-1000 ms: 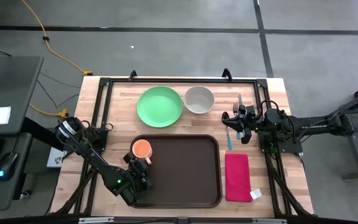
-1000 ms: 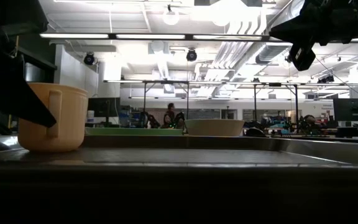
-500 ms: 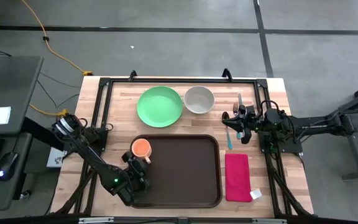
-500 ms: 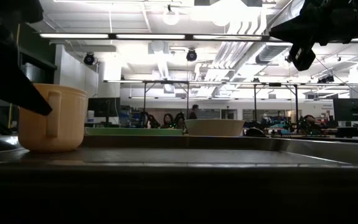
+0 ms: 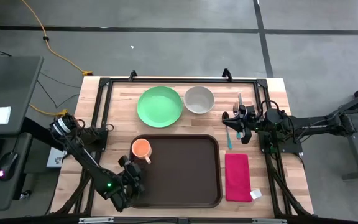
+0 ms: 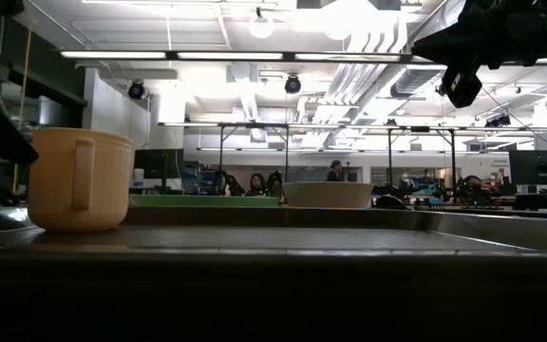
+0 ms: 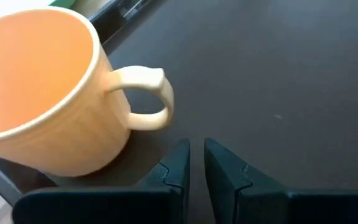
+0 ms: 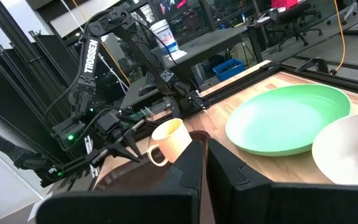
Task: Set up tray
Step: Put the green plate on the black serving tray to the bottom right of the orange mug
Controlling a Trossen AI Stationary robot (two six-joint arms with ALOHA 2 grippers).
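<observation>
On the wooden table (image 5: 114, 106), near its front edge, lies the tray (image 5: 185, 180). It is big, dark brown, smooth plastic, with round corners and a raised rim. An orange mug (image 5: 141, 149) with a curved handle stands upright in the tray's back left corner, so most of the tray floor is bare. Behind the tray sit a round green plate (image 5: 160, 106) and a white bowl (image 5: 199, 99), side by side and close. A red napkin (image 5: 237, 177) lies flat just beside the tray's right edge. A thin teal utensil (image 5: 229, 139) lies near the napkin's far end.

The left gripper (image 7: 196, 163) is low over the tray's front left part, near the mug but not touching it. Its two dark fingers stand a little apart and hold nothing. The right gripper (image 8: 200, 163) waits over the table's right side, its jaws pressed together and empty.
</observation>
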